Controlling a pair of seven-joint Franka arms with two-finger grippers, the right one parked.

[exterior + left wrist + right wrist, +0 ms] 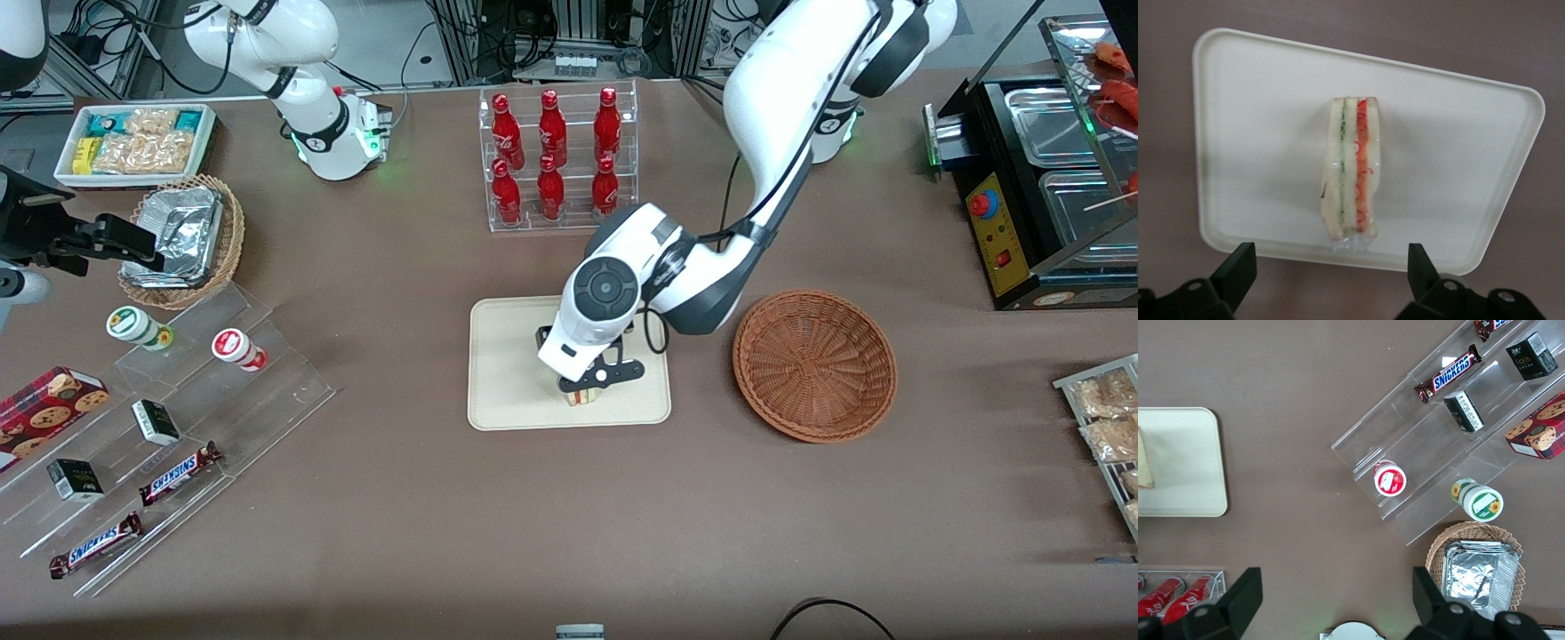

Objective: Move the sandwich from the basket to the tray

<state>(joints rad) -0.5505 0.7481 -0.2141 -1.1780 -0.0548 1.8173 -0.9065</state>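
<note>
The sandwich (1351, 173), a cream wedge with green and red filling in clear wrap, rests on the cream-beige tray (1258, 100) with its cut edge up. In the front view it (582, 396) sits near the middle of the tray, partly hidden by my hand. My left gripper (1331, 257) is open, its fingers (1238, 267) wide apart and clear of the sandwich. In the front view the gripper (591, 382) hangs well above it. The reddish-brown basket (813, 364) stands empty beside the tray, toward the working arm's end.
A clear rack of red bottles (556, 160) stands farther from the camera than the tray. An acrylic stepped stand with snacks (169, 427), a tan basket of foil containers (182, 240) and a white bin (133, 142) lie toward the parked arm's end. A black appliance (1040, 178) lies at the working arm's end.
</note>
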